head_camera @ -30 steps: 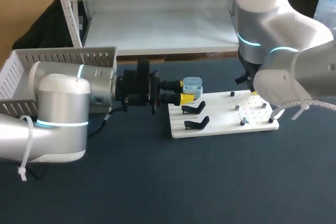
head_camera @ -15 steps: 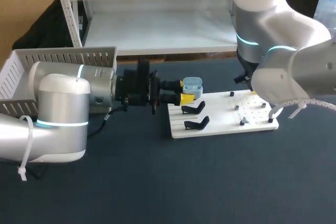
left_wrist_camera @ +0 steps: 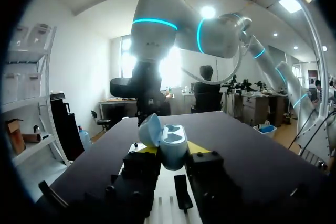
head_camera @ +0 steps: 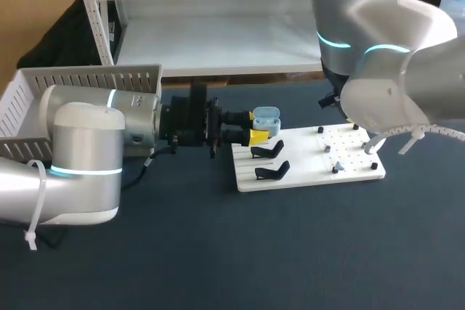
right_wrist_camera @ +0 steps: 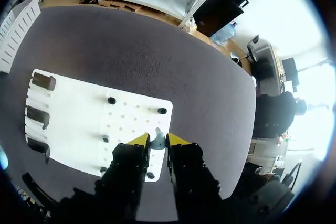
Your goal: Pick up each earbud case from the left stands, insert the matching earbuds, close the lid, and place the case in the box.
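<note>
My left gripper (left_wrist_camera: pixel 172 153) pinches the blue case (left_wrist_camera: pixel 176 139), lid open, by the white board's (head_camera: pixel 305 172) corner, near two black stands (head_camera: pixel 267 152). My right arm (head_camera: pixel 378 49) hides part of the board. My right gripper (right_wrist_camera: pixel 157 140) holds an earbud (right_wrist_camera: pixel 156 134) over the board.

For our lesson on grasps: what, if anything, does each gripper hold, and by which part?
Left gripper holds the open earbud case by its lower body's sides. Right gripper: a small pale piece is held between its fingertips.
</note>
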Tool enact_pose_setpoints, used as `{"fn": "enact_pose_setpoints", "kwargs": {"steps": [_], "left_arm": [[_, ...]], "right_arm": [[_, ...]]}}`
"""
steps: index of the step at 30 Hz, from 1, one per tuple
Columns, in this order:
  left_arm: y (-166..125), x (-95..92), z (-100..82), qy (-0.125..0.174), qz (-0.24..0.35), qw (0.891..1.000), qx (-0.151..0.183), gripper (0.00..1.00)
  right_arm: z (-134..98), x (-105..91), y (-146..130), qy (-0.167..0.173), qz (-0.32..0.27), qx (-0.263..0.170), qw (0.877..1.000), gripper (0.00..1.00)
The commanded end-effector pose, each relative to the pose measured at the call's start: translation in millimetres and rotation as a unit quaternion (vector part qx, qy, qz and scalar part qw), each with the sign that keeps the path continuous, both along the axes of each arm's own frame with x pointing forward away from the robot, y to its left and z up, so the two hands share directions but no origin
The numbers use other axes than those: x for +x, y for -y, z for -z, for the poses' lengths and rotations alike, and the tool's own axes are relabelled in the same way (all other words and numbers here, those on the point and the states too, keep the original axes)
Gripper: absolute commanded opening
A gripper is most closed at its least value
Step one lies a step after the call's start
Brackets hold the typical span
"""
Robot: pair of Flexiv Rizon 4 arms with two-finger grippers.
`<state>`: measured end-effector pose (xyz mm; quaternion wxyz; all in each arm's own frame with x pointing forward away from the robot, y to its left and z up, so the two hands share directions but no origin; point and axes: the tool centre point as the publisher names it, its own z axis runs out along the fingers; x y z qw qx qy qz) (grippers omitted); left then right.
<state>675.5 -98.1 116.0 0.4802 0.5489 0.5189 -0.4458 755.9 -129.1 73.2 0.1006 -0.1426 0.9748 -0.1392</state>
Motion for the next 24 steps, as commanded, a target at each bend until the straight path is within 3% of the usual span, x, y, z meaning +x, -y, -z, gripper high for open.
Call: {"fn": "enact_pose_setpoints", "kwargs": {"steps": [1,14,24], "left_arm": [[0,-1.5,0.9,0.001,-0.002,1.0,-0.002,0.0],[0,-1.5,0.9,0.001,-0.002,1.0,-0.002,0.0],[0,-1.5,0.9,0.001,-0.002,1.0,-0.002,0.0]], "right_arm": [[-30,-32.8,-1,0.005,0.003,0.011,1.0,0.0],[-108,-116.4,-51,0.007,0.009,0.042,0.999,0.0],[-118,-163.2,-108,0.005,-0.035,0.039,0.999,0.0]]}}
